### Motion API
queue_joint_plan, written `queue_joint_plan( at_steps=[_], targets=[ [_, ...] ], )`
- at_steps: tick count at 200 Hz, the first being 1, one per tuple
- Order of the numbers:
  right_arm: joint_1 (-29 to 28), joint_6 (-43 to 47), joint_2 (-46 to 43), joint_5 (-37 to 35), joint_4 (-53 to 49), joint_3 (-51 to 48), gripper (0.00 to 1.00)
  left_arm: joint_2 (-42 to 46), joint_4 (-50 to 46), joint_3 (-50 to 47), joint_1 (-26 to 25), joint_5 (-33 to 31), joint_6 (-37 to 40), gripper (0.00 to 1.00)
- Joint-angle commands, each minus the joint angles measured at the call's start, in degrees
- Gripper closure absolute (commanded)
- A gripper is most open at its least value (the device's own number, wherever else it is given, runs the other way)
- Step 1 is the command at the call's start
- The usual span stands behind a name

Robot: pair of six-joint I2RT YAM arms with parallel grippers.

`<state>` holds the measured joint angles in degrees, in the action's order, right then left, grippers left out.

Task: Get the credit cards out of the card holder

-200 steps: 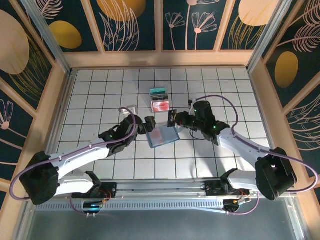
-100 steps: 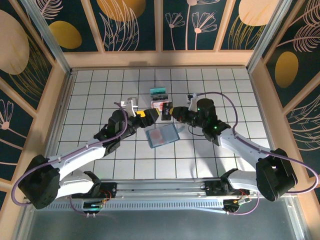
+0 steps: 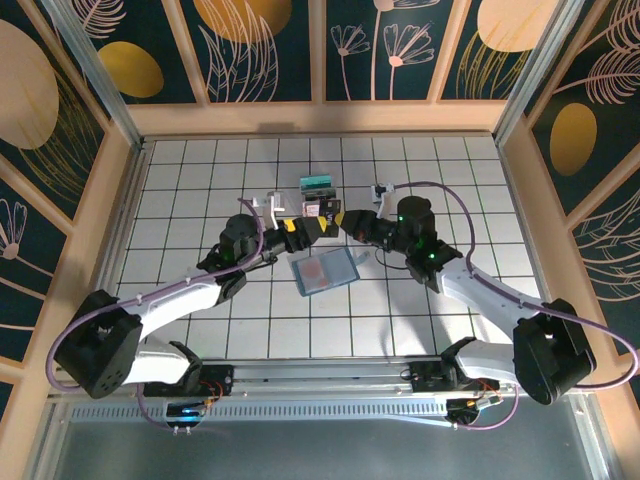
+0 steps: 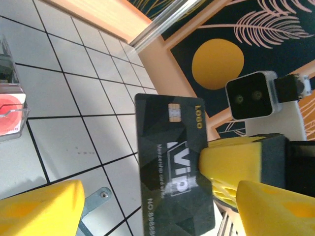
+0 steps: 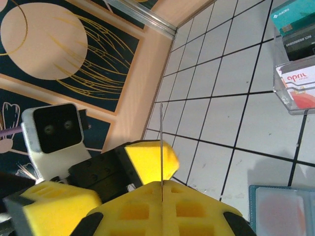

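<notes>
Cards counted: four in plain sight, namely two dark cards [image 4: 167, 162], one teal card [image 5: 295, 18] and one whitish card [image 5: 299, 87] with a red mark.
One dark card: it was out of the card holder [image 3: 325, 272] and held clear of the counter [image 3: 450, 170], at 12 o'clock from the holder.
Right fingers [image 5: 161, 189]: one pair, clamped tight on one end of that dark card.
Left fingers [image 3: 298, 228]: one pair, spread wide with one on each side of that dark card, neither touching it.
Card holder: one, which lay open and flat mid-counter. A pinkish patch showed in its pocket; whether that was a card could not be told.
Clear stand [image 5: 290, 109]: one, at 12 o'clock from the holder, beyond both pairs of fingers. It carried the whitish card and the other dark card, with the teal card at its far end.
</notes>
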<state>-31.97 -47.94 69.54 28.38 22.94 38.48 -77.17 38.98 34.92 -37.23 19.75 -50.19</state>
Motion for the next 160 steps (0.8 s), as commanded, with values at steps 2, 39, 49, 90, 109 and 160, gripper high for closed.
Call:
queue_joint_plan(
  at_steps=[2, 39, 49, 90, 109, 160],
  targets=[
    [0.3, -1.6, -1.2, 1.9, 4.7, -1.0, 1.00, -1.1, 6.2, 1.4, 0.4, 3.8, -1.6, 0.23],
    [0.3, -2.3, -0.6, 3.7, 6.5, -1.1, 1.00, -2.1, 9.0, 2.1, 0.5, 5.7, -2.8, 0.36],
    [0.2, -2.3, -0.3, 3.9, 6.6, -1.1, 1.00, -2.1, 9.0, 2.3, 0.4, 5.7, -2.7, 0.42],
    [0.3, -2.5, 0.5, 4.4, 7.2, -1.2, 1.00, -1.3, 6.2, 3.1, 0.5, 4.8, -0.7, 0.69],
    [0.3, -2.4, 0.6, 4.2, 7.0, -1.2, 1.00, -0.7, 2.6, 4.1, 0.5, 3.8, 2.2, 0.84],
    [1.9, 2.0, -1.2, -1.4, -3.4, 1.7, 0.61, 2.8, -17.7, 11.1, 1.5, -1.3, 24.1, 1.00]
  ],
)
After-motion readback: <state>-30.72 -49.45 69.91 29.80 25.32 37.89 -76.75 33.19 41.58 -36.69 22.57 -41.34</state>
